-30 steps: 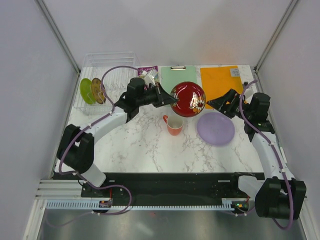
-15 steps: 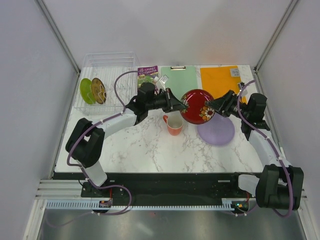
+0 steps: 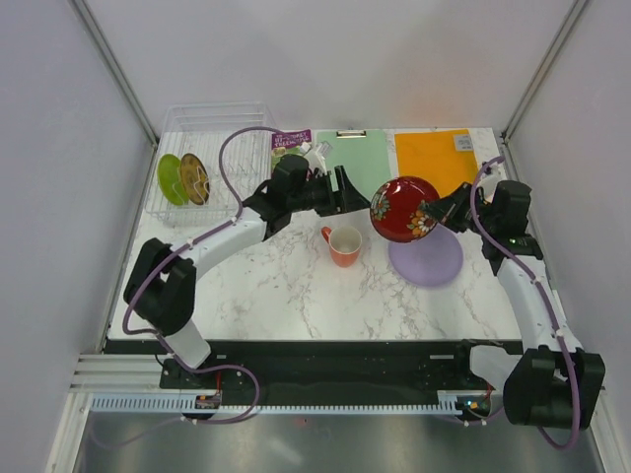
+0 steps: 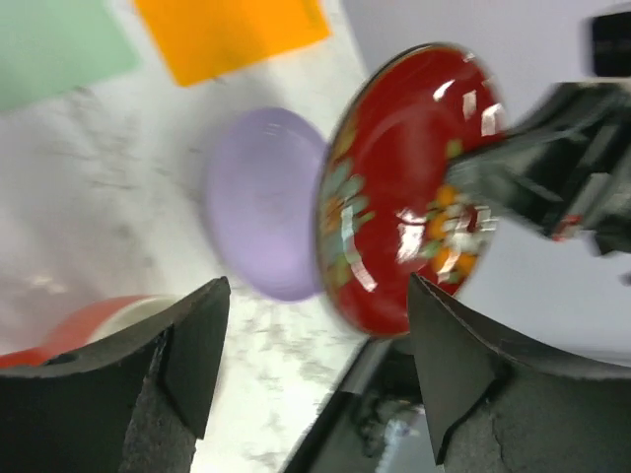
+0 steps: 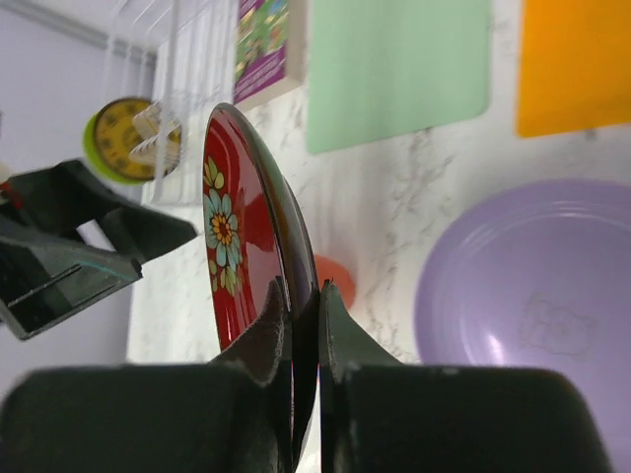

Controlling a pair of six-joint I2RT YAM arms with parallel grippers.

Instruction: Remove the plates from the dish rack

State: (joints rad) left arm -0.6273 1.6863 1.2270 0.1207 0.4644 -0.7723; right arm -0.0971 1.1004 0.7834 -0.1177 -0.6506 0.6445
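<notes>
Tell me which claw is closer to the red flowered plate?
Right. The right gripper is clamped on the red plate at its rim; the left gripper hangs open just off the opposite edge.

The left wrist view was blurred throughout: the mug [image 4: 69, 330] was cut off by the left edge, and the lavender plate [image 4: 261, 202] sat partly behind the red plate [image 4: 404, 187]. In the right wrist view, the green plate [image 5: 91, 143] showed only a sliver behind the yellow patterned plate.

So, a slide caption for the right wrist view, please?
Right end effector grips the red plate by its rim; lavender plate beyond.
</notes>
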